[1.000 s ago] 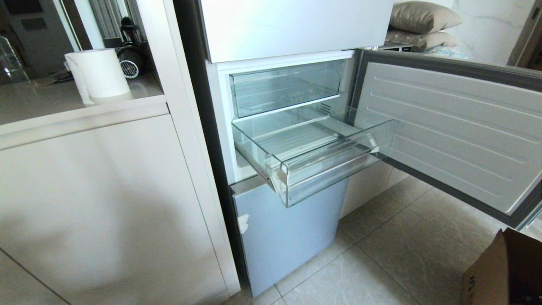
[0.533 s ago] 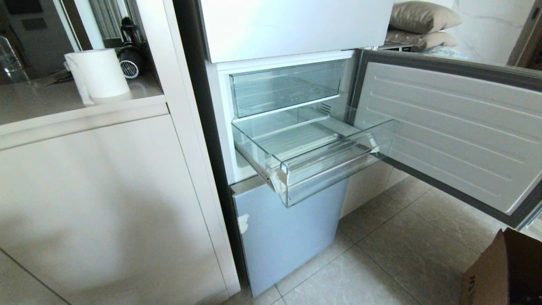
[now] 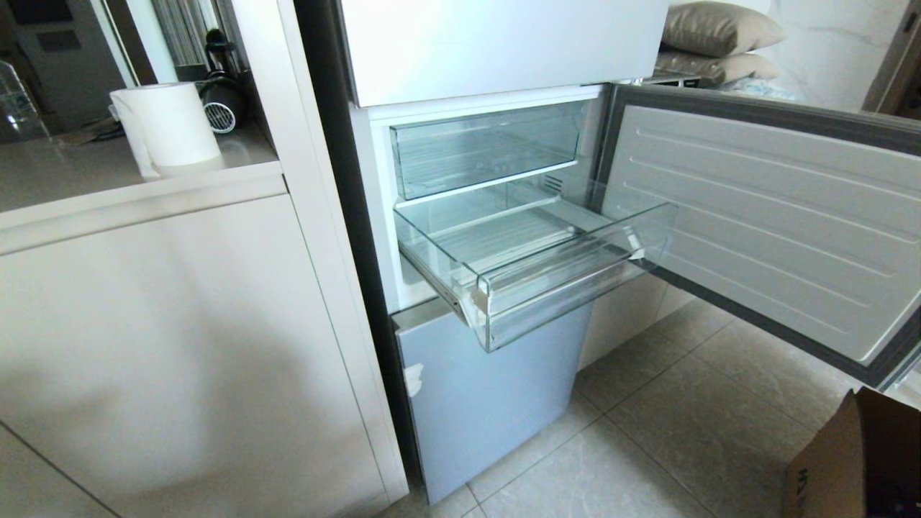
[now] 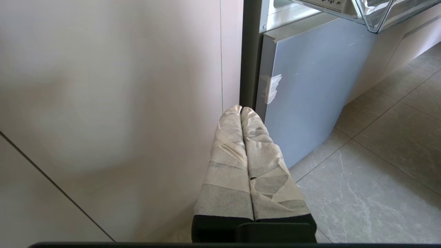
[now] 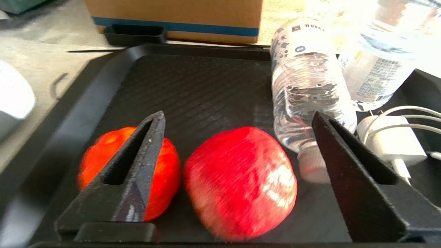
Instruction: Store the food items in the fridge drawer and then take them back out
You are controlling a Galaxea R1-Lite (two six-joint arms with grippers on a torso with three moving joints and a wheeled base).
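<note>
The fridge (image 3: 504, 50) stands with its door (image 3: 763, 223) swung wide, and the fridge drawer (image 3: 532, 266), the shallower clear one with the white strip on its front edge, is pulled out below the taller clear drawer (image 3: 486, 147); nothing lies in it. The food items are elsewhere, on a black tray (image 5: 193, 82): the red piece (image 5: 241, 179) sits between the fingers of the right gripper (image 5: 237, 124), whose jaws stand wide apart around it without touching, and the orange-red piece (image 5: 165, 175) lies just beside it, partly behind one finger. Two water bottles (image 5: 306, 96) and a white charger (image 5: 392, 144) lie near. The left gripper (image 4: 241, 112) hangs low by the fridge's grey lower panel (image 4: 310, 86), jaws pressed together, empty
</note>
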